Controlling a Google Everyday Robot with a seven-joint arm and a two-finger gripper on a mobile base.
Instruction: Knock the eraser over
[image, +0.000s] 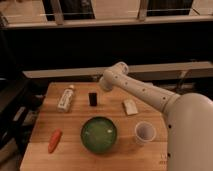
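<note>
The eraser (93, 98) is a small black block standing upright on the wooden table (45, 120), at the back centre. My white arm (145, 95) reaches in from the lower right. Its end, with my gripper (103, 86), hangs just right of and slightly behind the eraser, close above the table's back edge. I cannot see any contact between the gripper and the eraser.
A green bowl (99, 134) sits in front of the eraser. A white bottle (65, 98) lies to its left and an orange carrot (55, 141) at the front left. A pale white block (130, 106) and a white cup (144, 132) are to the right.
</note>
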